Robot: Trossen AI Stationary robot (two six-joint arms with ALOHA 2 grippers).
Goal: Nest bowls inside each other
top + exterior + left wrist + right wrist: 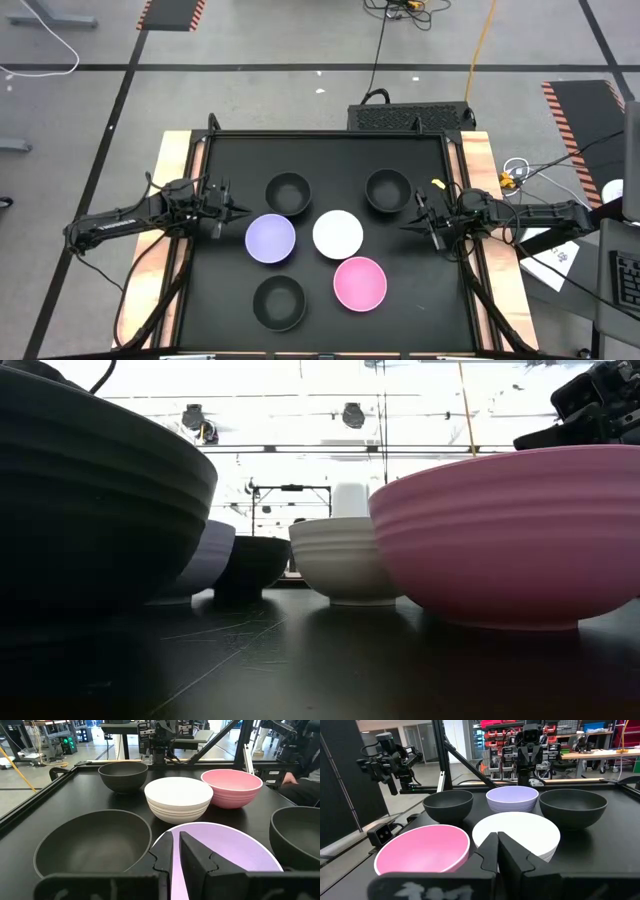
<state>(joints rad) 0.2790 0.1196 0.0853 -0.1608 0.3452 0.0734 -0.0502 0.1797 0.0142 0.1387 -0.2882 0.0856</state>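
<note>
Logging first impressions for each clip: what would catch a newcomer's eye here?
Three coloured bowls stand out on the black table: the lavender bowl, the white bowl beside it and the pink bowl nearer the front. All sit apart, none nested. The left gripper and right gripper flank them, both shut.

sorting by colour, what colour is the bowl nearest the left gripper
Lavender bowl, clearest in the high view.

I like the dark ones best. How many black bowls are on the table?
3. One black bowl sits at the back left of centre, another at the back right of centre, and the third near the front edge, beside the pink bowl.
</note>
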